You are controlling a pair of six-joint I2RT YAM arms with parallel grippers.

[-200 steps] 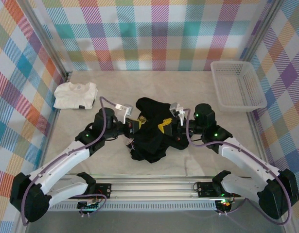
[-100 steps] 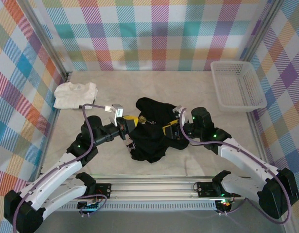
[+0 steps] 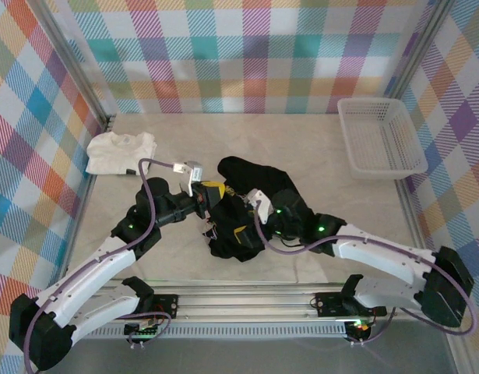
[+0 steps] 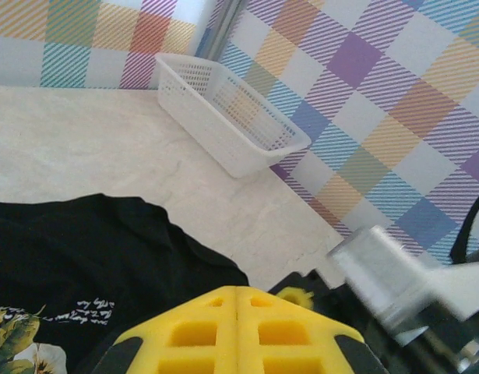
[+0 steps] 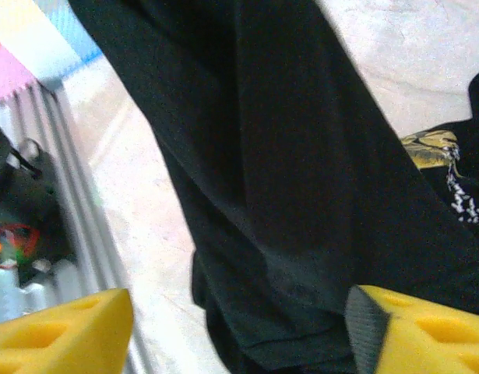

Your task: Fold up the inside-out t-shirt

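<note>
The inside-out t-shirt (image 3: 249, 178) lies crumpled in a black heap at the table's middle. A yellow leaf print with white lettering shows on it (image 4: 13, 343) and again in the right wrist view (image 5: 430, 148). My left gripper (image 3: 212, 189) sits at the heap's left edge. Its yellow fingers are pressed together (image 4: 237, 290) with no cloth showing between them. My right gripper (image 3: 241, 231) hangs over the heap's near part, open wide (image 5: 239, 331). A fold of black cloth (image 5: 286, 195) lies below and between its fingers (image 5: 60, 331).
A folded white t-shirt (image 3: 121, 152) rests at the back left. A white plastic basket (image 3: 379, 136) stands at the back right, also seen from the left wrist (image 4: 231, 117). The metal rail (image 3: 247, 300) runs along the near edge.
My right gripper has opened and swung left and nearer, from the shirt's right side to over its near part. The left arm shifted slightly and stayed shut.
</note>
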